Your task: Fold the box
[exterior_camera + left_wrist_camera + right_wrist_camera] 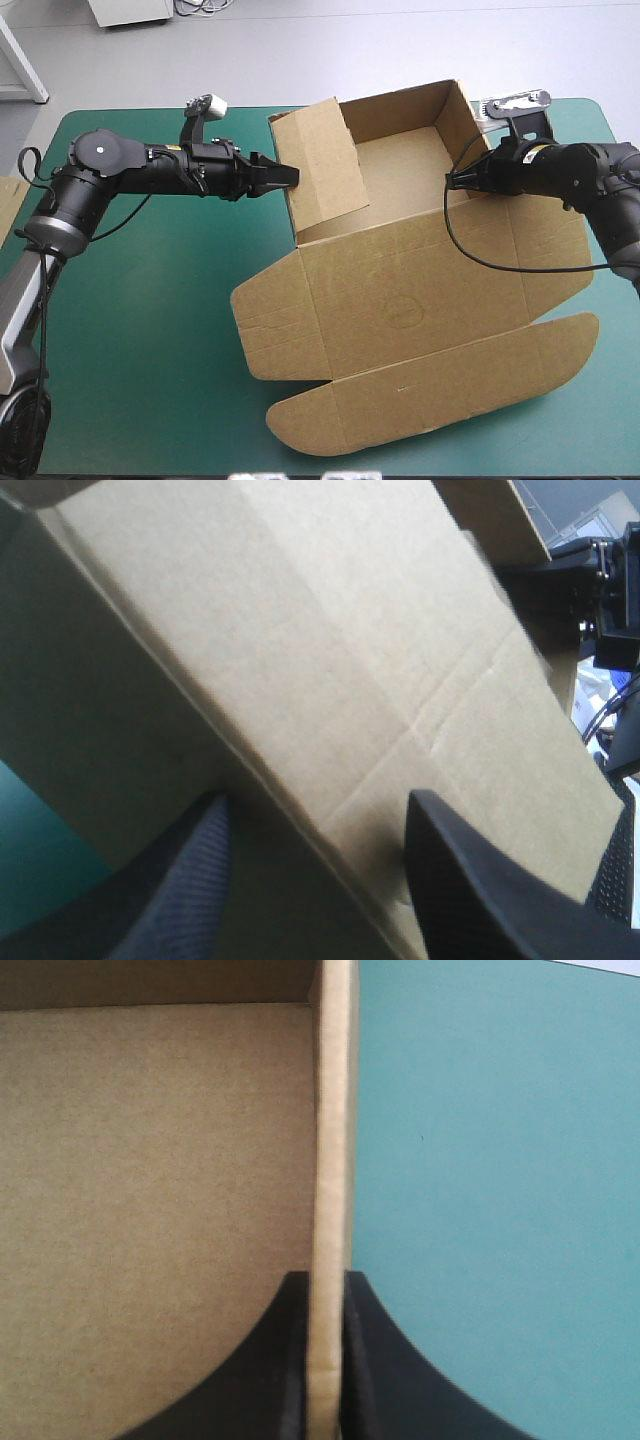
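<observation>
The right gripper point(325, 1278) clamped the right wall of the brown box point(400, 290) while the left gripper point(318, 800) stood open at its left flap.

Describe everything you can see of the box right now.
The box is a cut sheet of brown board on the teal-green cover, half formed: far and right walls raised, left wall tilted, lid with rounded flaps flat toward the near edge. The right pincer is shut on the right wall; the open left pincer is at the left wall's outside.
</observation>
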Available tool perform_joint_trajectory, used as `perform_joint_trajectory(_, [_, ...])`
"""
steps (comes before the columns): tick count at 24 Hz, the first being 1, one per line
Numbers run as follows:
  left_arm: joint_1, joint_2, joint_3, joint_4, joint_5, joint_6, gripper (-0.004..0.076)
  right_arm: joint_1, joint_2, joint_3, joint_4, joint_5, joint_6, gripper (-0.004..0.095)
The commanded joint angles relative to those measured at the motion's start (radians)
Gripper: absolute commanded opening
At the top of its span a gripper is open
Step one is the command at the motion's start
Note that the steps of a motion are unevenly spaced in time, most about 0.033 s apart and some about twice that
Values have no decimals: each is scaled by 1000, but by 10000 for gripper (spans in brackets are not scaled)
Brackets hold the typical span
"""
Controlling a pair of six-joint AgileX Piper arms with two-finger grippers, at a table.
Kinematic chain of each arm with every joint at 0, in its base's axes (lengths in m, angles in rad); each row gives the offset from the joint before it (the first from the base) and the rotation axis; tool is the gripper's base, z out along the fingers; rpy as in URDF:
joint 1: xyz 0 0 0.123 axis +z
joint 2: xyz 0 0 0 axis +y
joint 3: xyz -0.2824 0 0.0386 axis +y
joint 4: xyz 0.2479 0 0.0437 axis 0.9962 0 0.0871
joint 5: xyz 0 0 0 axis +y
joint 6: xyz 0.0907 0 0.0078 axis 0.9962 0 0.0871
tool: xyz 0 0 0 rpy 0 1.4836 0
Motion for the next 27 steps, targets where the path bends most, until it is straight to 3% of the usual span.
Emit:
perform_joint_trajectory(1, [-9,-35,-34,-11,-26,-45,386,24,-26,-32,56,-57,39,2])
perform_joint_trajectory(12, [-76,-33,-39,256,-91,-213,385,114,22,-32,-2,-75,150,3])
perform_joint_trajectory(27, [-102,104,-70,396,-28,-355,385,114,94,-24,93,-126,165,3])
